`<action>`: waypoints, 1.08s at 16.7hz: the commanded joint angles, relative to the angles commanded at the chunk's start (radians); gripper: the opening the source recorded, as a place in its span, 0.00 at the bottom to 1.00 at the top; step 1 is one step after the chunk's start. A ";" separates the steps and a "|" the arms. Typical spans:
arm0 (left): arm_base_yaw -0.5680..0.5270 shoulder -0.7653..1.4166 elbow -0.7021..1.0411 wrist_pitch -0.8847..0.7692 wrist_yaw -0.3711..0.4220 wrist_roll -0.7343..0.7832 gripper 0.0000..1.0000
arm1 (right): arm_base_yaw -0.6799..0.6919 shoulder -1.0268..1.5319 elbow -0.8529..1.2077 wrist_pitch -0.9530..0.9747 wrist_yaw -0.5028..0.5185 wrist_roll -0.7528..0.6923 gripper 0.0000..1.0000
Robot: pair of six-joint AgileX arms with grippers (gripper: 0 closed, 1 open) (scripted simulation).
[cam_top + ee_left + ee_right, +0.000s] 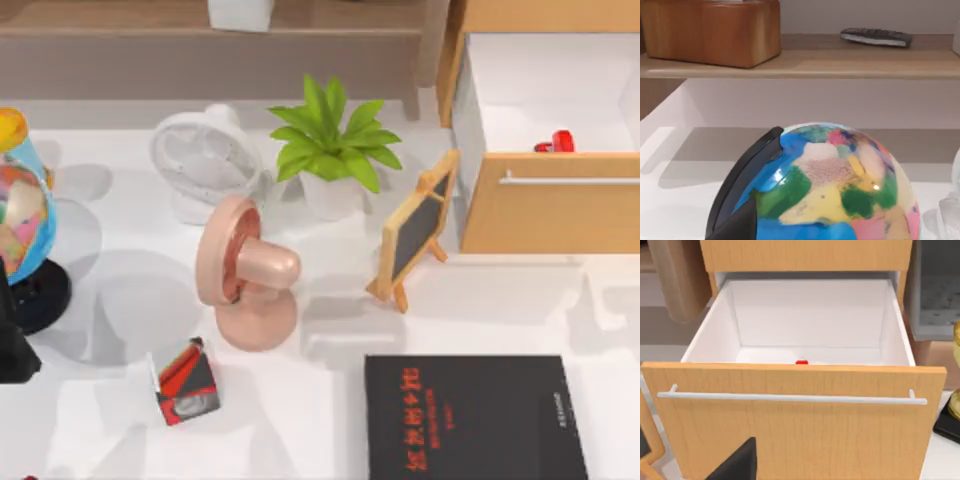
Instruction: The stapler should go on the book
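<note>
The stapler [555, 142] lies inside the open drawer [545, 200] at the table's far right, just behind the drawer front. The book [470, 418] lies flat at the near edge, well apart from it. For both grippers I cannot tell if they are open or closed.

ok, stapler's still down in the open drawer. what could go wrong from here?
1. The stapler lies low behind the drawer front, with just a red sliver over the edge in the right wrist view. A shallow reach could hit the front panel or the handle.
2. The chalkboard stands between the drawer and the book; a low carry might knock it over.
3. The stapler is small, so a slightly off grasp may slip.
</note>
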 joint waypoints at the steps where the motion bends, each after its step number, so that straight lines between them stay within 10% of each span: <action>1: 0.000 0.000 0.000 0.000 0.000 0.000 1.00 | 0.009 0.091 0.083 -0.048 -0.003 -0.001 1.00; 18: 0.000 0.000 0.000 0.000 0.000 0.000 1.00 | 0.097 1.744 1.597 -0.901 -0.030 0.000 1.00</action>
